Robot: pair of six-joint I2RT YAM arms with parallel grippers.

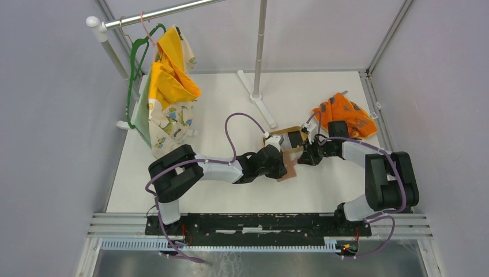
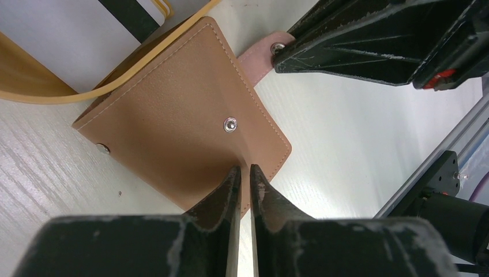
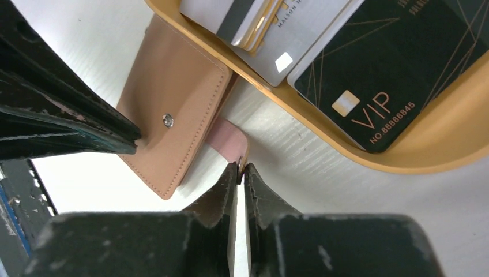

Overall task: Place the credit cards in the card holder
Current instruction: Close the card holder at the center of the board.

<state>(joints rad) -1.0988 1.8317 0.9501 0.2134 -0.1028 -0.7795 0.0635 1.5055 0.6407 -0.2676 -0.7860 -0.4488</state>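
Pressing on the card holder's face with shut tips, the left pincer (image 2: 242, 173) seems to steady the closed wallet. Opposite it, the right pincer (image 3: 242, 170) is clenched on the pink strap tab (image 3: 228, 141), probably to open the unsnapped flap. The credit cards (image 3: 369, 63) lie in the wooden tray (image 3: 403, 156) just beyond the right pincer's tips.
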